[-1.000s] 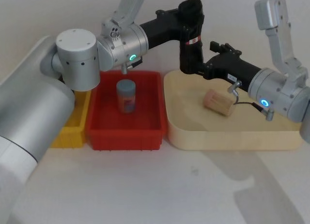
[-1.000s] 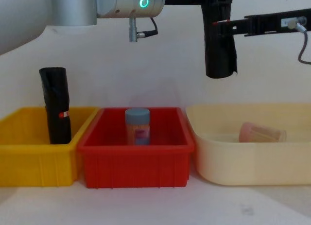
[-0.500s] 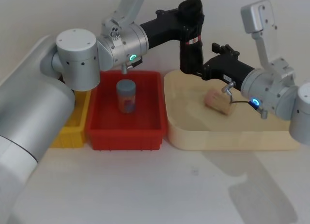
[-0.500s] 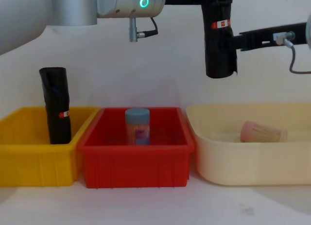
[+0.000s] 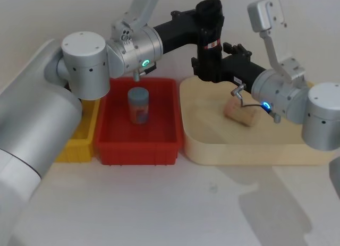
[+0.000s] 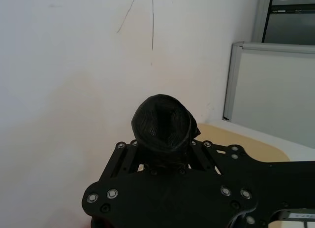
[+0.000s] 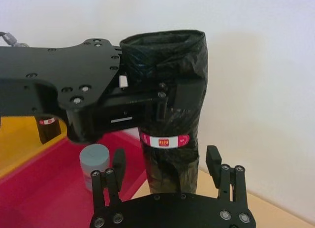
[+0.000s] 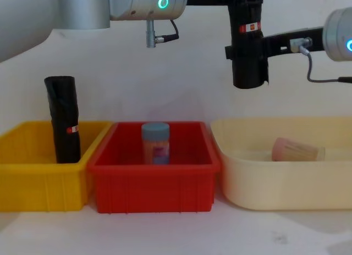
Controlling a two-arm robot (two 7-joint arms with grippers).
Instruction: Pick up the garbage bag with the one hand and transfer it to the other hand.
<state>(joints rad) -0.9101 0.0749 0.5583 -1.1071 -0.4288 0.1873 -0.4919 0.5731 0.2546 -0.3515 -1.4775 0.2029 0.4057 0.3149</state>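
Two end effectors: left (image 7: 142,110) clamps bag (image 7: 170,90), right (image 7: 167,161) straddles.

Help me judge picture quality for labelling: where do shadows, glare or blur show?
Head view: soft arm shadows fall on the table. Chest view: even light, the garbage bag reads sharp, and the ring light glows. Right wrist view: the bag's label is blurred, unreadable. Left wrist view: the left end effector is dark, with little detail.

It looked like a robotics lab: a bare white wall (image 6: 74,65), a grey partition panel (image 6: 275,90) (office-style), and plastic sorting bins (image 8: 154,183) on a plain tabletop (image 5: 159,203).
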